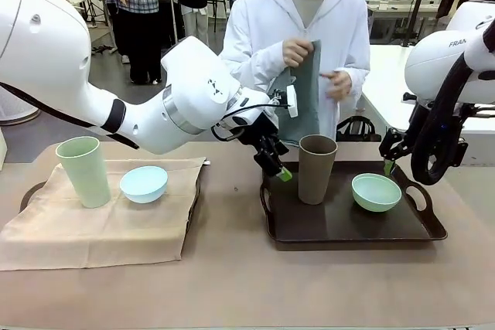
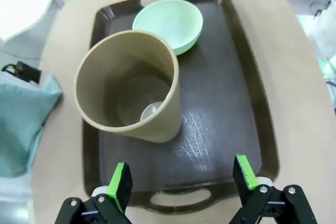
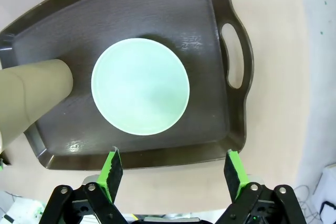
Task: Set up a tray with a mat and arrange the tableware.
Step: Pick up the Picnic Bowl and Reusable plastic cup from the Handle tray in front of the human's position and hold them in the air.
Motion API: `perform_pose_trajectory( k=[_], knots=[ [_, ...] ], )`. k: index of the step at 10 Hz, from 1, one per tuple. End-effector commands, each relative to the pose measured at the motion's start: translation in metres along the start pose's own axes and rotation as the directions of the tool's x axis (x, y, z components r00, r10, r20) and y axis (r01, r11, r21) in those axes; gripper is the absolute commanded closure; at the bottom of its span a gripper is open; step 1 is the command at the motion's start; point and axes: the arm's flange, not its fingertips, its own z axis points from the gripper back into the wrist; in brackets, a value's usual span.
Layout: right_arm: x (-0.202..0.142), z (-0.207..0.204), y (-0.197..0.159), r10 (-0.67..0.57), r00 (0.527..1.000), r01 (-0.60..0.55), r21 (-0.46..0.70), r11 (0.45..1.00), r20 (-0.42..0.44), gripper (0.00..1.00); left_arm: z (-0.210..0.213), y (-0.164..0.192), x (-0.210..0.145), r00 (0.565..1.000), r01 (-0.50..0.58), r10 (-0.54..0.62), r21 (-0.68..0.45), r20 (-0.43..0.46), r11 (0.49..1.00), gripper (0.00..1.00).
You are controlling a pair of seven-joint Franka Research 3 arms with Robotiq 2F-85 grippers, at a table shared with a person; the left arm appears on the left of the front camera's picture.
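Tan covering ran across the tabletop, and at its far side a person in a white hooded top held a grey-green cloth up at chest height.

On the robot's left a beige mat lay spread over a dark tray whose handle peeked out at the mat's left edge. On the mat stood the pale green cup, upright, with the light blue bowl just beside it, the two apart.

On the robot's right sat a bare dark brown tray. The brown cup stood upright in its left half and the pale green bowl sat in its right half, near the cup but not touching it.

The left arm reached across the middle, and the left tool hung at the far left corner of the brown tray, close to the brown cup. In the left wrist view its green pads stood wide apart over the tray's end handle, gripping nothing. No fingertip touched the rim.

The right tool hung at the far right rim of that tray. In the right wrist view its fingers were likewise spread wide and empty, just off the tray's long edge, with the pale green bowl straight ahead.
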Motion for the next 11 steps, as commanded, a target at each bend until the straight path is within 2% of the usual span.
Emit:
perform_pose_trajectory(
  k=[1,2,3,6,8,11],
  knots=[
    [0.000,0.001,0.002,0.004,1.000,-0.004,-0.003,1.000,0.002,0.00,0.005,-0.004,-0.004,1.000,0.026,-0.026,-0.016,-0.008,1.000,0.00],
    [0.000,0.000,0.000,0.000,1.000,0.000,0.000,1.000,0.000,0.00,0.000,0.000,0.000,1.000,0.000,0.000,0.000,0.000,1.000,0.00],
    [0.010,-0.012,0.002,0.011,0.999,-0.011,-0.003,1.000,-0.030,0.00,0.001,0.009,-0.010,0.998,0.006,-0.005,-0.016,0.062,1.000,0.00],
    [0.021,-0.028,-0.007,0.033,0.999,-0.032,0.010,0.999,-0.033,0.00,-0.008,0.042,-0.027,0.985,0.012,-0.003,-0.051,0.170,0.999,0.00],
    [0.021,-0.032,-0.010,0.040,0.999,-0.039,0.019,0.999,-0.034,0.00,-0.019,0.050,-0.039,0.977,-0.007,0.027,-0.095,0.213,0.995,0.00],
    [0.027,-0.039,-0.014,0.059,0.997,-0.057,0.035,0.998,-0.053,0.00,-0.034,0.047,-0.055,0.974,-0.033,0.065,-0.146,0.217,0.989,0.00]
  ],
)
